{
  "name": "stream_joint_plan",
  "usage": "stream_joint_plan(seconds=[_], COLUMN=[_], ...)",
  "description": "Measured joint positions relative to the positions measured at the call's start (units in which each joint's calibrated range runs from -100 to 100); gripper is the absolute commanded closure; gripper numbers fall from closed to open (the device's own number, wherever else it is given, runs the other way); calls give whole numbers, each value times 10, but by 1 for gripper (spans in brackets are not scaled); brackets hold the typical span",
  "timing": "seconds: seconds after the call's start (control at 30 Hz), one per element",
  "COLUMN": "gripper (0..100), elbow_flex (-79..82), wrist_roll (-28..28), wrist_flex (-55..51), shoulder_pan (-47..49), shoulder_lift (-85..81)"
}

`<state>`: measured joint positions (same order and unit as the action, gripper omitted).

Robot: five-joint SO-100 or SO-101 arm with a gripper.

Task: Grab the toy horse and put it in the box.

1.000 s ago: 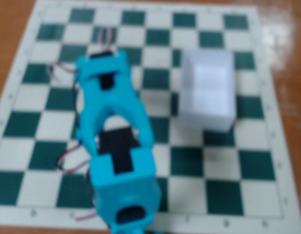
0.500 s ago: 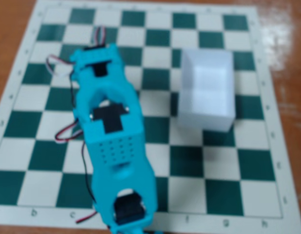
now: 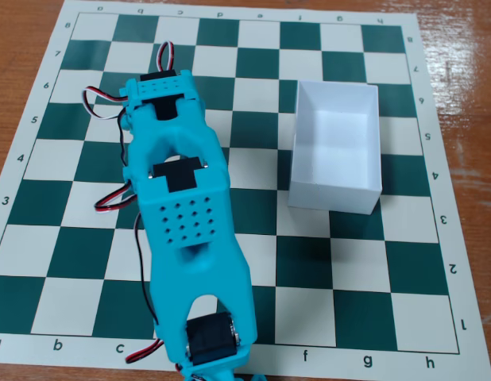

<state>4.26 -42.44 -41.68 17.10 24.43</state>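
The white open-topped box (image 3: 335,193) stands right of the board's middle, and what shows of its inside is bare. My cyan arm (image 3: 182,214) stretches from the near edge toward the far left of the chessboard, seen from above. Its wrist end (image 3: 160,91) hangs over the far-left squares. The gripper's fingers are hidden beneath that end, so I cannot tell how they stand. The toy horse is hidden or out of view. The arm lies well left of the box, about two squares away.
A green and white chessboard mat (image 3: 365,278) covers a brown wooden table (image 3: 468,95). Red, black and white servo wires (image 3: 110,202) loop out on the arm's left side.
The arm has reached farther toward the board's far left, and its links have shifted pose. The box has not moved.
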Motion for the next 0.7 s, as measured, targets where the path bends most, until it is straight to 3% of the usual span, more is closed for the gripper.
stream_joint_plan(seconds=[0.1,0.47,0.7], gripper=[100,100,100], elbow_flex=[-4,0,78], wrist_roll=[0,-2,-31], wrist_flex=[0,4,4], shoulder_pan=[0,-19,-49], shoulder_lift=[7,8,-108])
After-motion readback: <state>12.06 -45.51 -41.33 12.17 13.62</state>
